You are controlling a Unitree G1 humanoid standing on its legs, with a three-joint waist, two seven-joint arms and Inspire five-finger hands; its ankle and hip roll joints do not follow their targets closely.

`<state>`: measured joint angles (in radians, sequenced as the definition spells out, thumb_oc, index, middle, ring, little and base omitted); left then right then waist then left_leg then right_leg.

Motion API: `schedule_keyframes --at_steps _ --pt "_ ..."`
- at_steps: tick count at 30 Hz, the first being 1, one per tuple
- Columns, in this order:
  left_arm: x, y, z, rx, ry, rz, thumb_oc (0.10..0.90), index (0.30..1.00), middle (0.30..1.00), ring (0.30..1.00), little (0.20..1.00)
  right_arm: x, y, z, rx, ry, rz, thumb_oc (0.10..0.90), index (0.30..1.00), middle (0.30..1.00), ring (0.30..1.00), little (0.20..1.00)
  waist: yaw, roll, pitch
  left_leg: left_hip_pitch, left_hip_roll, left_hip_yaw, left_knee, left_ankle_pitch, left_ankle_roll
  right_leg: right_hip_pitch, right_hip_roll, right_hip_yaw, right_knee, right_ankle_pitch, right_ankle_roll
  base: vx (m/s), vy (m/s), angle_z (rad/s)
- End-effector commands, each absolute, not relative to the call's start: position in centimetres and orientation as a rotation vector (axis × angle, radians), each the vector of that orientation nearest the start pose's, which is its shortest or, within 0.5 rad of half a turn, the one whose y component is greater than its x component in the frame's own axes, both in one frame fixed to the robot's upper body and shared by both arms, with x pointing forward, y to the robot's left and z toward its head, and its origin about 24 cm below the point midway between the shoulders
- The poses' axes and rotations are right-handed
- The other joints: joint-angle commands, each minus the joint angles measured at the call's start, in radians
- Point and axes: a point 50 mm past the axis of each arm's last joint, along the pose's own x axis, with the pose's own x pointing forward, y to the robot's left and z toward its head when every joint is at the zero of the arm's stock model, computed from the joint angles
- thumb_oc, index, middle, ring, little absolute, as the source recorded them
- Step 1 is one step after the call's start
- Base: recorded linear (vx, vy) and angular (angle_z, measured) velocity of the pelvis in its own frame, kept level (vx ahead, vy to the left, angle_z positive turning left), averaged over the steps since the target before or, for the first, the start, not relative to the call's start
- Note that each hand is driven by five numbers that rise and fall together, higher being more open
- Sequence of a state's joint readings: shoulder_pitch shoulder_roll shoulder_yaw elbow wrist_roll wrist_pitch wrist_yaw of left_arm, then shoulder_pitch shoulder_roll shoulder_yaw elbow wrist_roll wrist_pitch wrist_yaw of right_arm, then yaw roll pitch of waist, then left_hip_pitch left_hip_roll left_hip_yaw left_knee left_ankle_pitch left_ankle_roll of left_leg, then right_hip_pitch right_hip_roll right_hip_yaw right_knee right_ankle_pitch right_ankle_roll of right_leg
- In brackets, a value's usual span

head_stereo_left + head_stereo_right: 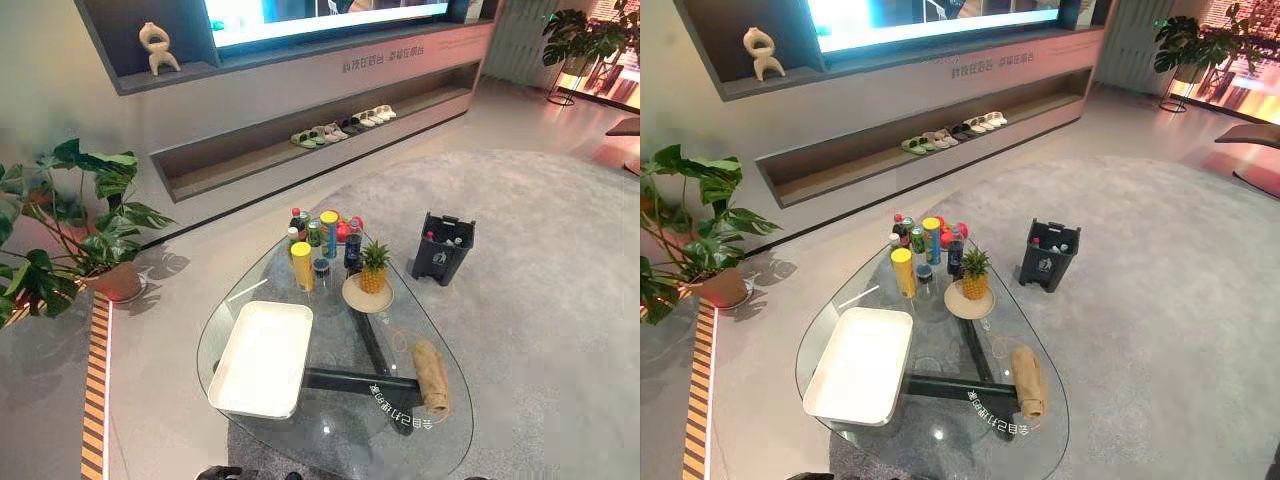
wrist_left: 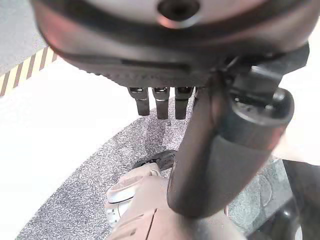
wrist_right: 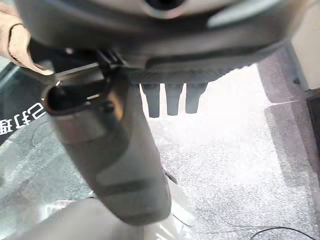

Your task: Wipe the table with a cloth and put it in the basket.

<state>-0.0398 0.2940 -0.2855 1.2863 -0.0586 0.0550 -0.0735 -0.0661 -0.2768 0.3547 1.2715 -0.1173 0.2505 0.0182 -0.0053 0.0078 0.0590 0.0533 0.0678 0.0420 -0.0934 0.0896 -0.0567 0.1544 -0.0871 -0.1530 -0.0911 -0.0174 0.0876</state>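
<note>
Rounded glass table (image 1: 335, 440) bears rolled tan cloth (image 1: 432, 377); left hand (image 2: 220, 155), right hand (image 3: 117, 160) slack-fingered.

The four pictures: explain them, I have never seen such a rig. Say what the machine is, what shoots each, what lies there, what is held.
This is a humanoid robot with two arms ending in dark fingered hands. The two wide pictures come from the paired cameras on its head, looking down at a glass table. On it lie a white tray, a cluster of bottles and cans, a pineapple on a plate, and a rolled tan cloth on the robot's right. A dark basket stands on the carpet beyond. The two close pictures come from wrist cameras: one looks along the left hand, the other along the right hand. Both have straight fingers and hold nothing.
</note>
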Motion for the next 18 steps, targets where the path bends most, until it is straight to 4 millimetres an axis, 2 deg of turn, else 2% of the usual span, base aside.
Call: schedule_keyframes --at_steps 1,18 --pt "11.35 23.45 -15.77 0.402 1.288 -0.135 0.800 0.900 0.900 0.900 0.900 10.93 -25.12 -15.43 -0.664 1.437 0.124 0.800 0.900 0.900 0.900 0.900 0.007 -0.003 0.050 0.057 0.009 0.016 0.006 -0.106 -0.029 -0.036 -0.024 0.019 0.014 0.022 0.037 -0.08 -0.047 -0.24" --pt "11.19 23.30 -15.83 0.376 1.276 -0.134 0.800 0.900 0.900 0.900 0.900 10.60 -25.48 -15.43 -0.660 1.442 0.118 0.800 0.900 0.900 0.900 0.900 0.010 -0.005 0.050 0.058 0.007 0.018 0.006 -0.107 -0.028 -0.033 -0.023 0.013 0.011 0.024 0.038 0.00 0.000 0.00"
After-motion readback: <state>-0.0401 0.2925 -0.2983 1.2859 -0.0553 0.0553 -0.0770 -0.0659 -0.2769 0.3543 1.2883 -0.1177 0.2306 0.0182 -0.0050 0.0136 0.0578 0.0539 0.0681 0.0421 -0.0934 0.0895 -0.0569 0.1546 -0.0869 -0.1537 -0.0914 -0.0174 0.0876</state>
